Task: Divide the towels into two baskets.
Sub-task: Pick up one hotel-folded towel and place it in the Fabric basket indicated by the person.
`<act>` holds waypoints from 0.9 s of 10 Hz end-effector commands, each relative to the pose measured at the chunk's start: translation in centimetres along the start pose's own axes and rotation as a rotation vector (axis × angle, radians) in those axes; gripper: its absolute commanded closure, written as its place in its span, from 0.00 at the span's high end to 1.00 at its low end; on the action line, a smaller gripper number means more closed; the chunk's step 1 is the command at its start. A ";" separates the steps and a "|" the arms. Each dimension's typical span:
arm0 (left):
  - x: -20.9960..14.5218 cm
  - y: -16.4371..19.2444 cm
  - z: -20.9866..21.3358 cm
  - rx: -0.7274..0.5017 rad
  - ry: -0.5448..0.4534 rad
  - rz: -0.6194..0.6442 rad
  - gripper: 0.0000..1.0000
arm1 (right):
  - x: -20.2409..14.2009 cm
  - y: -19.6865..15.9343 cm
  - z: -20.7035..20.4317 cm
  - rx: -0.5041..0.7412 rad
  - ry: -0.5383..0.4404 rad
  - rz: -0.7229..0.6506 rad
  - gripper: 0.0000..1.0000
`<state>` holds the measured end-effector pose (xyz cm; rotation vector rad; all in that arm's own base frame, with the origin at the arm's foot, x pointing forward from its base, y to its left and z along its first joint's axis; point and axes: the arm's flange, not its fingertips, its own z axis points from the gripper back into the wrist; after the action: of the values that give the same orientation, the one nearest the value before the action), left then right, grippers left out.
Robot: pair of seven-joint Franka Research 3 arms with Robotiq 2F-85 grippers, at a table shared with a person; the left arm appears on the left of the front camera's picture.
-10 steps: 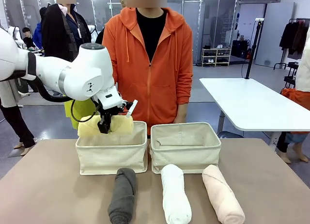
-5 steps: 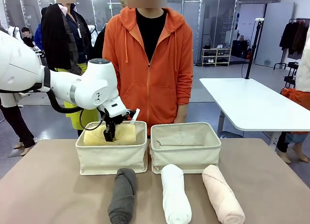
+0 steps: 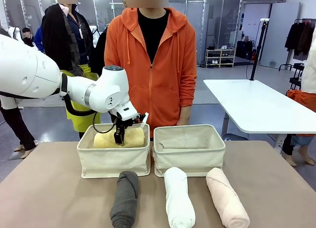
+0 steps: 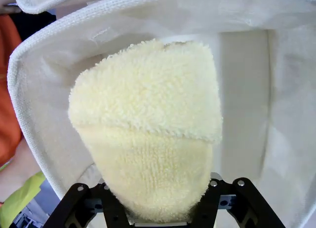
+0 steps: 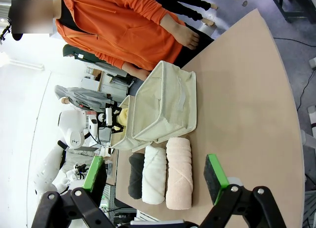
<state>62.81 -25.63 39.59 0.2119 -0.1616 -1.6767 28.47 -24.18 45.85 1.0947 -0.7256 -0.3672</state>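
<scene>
**Spotter:** Your left claw [image 3: 118, 139] is down inside the left basket [image 3: 113, 159], right at the pale yellow towel [image 3: 129, 137]. From the left wrist view the towel sits between the jaws and covers the fingers.

**Operator's mate:** So is it gripping or not?

**Spotter:** You cannot tell from here. The towel hides the fingers, so there is no saying whether they pinch it or stand clear of it. The towel itself lies low in that basket, with its top below the rim.

**Operator's mate:** And your other arm?

**Spotter:** Your right claw [image 5: 155, 172] hangs over the tabletop [image 3: 44, 188], well apart from the baskets. Its jaws are spread wide, the green pads [image 5: 216, 172] face each other, and nothing is between them.

**Operator's mate:** Where are the rest of the towels?

**Spotter:** They lie in a row on the tabletop on your side of the baskets, each pointing lengthwise towards you. The dark grey towel [image 3: 125, 198] is just in front of the left basket. The white towel [image 3: 178, 198] and the pink towel [image 3: 226, 197] lie side by side in front of the right basket [image 3: 190, 156] (the pink one slants a little outwards). The two baskets stand just beside each other, and a person [image 3: 153, 65] in an orange hoodie stands behind them at the far edge.
</scene>
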 end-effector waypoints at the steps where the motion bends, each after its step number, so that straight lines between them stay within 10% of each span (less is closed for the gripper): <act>1: -0.1 0.6 1.0 -0.001 0.017 0.022 1.00 | -0.2 0.1 0.1 0.018 -0.011 0.020 1.00; 2: -0.2 0.4 1.2 -0.001 0.020 0.022 0.78 | -0.2 0.1 0.1 0.018 -0.011 0.020 1.00; 3: -0.3 0.2 1.2 -0.001 0.023 0.028 1.00 | -0.2 0.1 0.1 0.018 -0.011 0.020 1.00; 9: -0.1 0.4 1.4 0.008 0.001 0.030 1.00 | -0.2 0.1 0.1 0.018 -0.011 0.020 1.00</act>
<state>62.27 -25.64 41.35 0.2133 -0.1767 -1.6241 28.46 -24.19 45.86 1.0946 -0.7261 -0.3672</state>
